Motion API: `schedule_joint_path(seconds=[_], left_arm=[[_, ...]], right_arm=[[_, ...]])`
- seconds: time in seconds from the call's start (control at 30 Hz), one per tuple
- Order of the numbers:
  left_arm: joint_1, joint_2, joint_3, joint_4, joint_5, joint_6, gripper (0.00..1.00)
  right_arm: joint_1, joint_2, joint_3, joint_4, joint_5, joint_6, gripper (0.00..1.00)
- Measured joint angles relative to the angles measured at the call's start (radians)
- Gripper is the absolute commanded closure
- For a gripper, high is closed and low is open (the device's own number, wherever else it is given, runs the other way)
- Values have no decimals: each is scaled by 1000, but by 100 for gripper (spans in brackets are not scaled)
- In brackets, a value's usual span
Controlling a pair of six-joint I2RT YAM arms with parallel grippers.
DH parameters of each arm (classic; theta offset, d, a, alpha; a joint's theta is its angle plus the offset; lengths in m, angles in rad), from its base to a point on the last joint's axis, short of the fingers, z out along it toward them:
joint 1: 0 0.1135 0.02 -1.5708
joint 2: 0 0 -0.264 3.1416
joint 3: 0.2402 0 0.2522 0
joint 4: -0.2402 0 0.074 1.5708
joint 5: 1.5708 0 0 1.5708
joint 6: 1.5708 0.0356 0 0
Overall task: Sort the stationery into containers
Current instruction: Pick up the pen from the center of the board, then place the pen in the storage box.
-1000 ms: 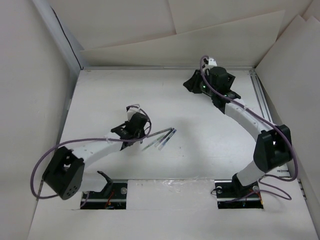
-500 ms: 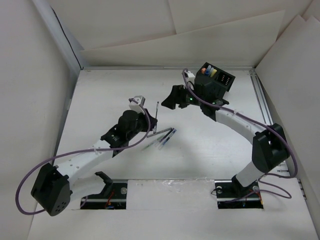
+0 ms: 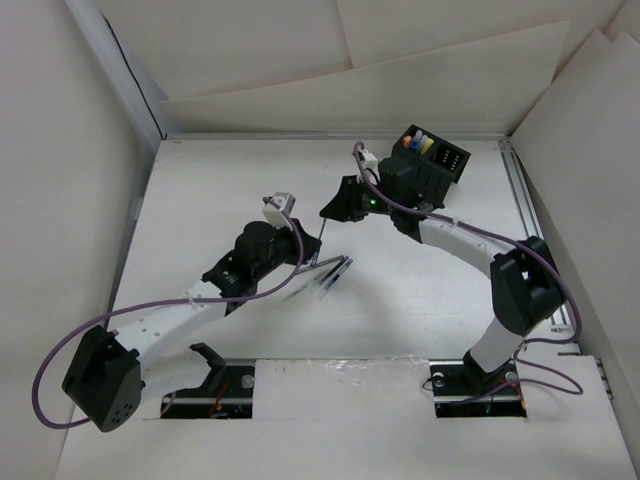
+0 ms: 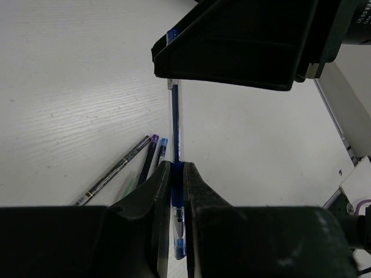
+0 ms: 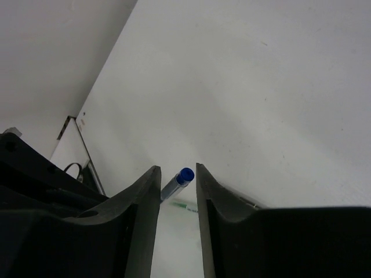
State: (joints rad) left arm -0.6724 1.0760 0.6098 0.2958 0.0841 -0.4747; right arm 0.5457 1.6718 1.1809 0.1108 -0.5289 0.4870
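Fingers of the left gripper press tight on a blue pen, held above the table. Its rear end sits between the half-open fingers of the right gripper, with a gap beside it. Other pens lie below.

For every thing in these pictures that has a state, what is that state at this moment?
Left end effector: shut on the blue pen.
Right end effector: open, one finger on either side of that pen's rear end.
Blue pen: held at one end only, not yet handed over.
Organiser box: upright, with stationery in one compartment.
Loose pens: lying flat, not held.
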Motion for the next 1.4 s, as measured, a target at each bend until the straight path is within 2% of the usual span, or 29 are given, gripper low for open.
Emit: schedule_joint_path(seconds=[0.07, 0.2, 0.27, 0.3, 0.43, 0.57, 0.77, 0.87, 1.03, 1.23, 1.3, 1.4], left_arm=[[0, 4, -2, 4, 6, 0, 97], [0, 19, -6, 6, 19, 3, 97], [0, 26, -8, 6, 22, 4, 93], [0, 26, -8, 7, 21, 4, 86], [0, 26, -8, 20, 20, 7, 62], [0, 24, -8, 27, 12, 7, 59], [0, -8, -13, 30, -11, 7, 58], [0, -10, -15, 20, -38, 7, 57], [0, 43, -15, -19, -91, 6, 53], [0, 158, -15, -100, -149, 1, 52], [0, 164, -15, -121, -167, 0, 43], [0, 165, -15, -135, -194, -4, 38]], right_arm=[[2, 5, 0, 18, -14, 11, 75], [5, 6, 0, 52, -44, 44, 86], [10, 6, 0, 60, -51, 52, 89], [11, 6, 0, 62, -52, 53, 91], [6, 6, -1, 61, -40, 50, 94], [-37, 0, -4, 58, -13, 48, 96], [-199, -35, 4, 48, 42, 42, 98], [-307, -48, 35, 18, 124, 29, 98], [-470, -70, 113, -29, 381, -11, 96], [-578, -42, 236, -37, 610, -37, 96], [-592, -9, 285, -36, 657, -48, 96], [-605, 48, 346, -36, 702, -66, 96]])
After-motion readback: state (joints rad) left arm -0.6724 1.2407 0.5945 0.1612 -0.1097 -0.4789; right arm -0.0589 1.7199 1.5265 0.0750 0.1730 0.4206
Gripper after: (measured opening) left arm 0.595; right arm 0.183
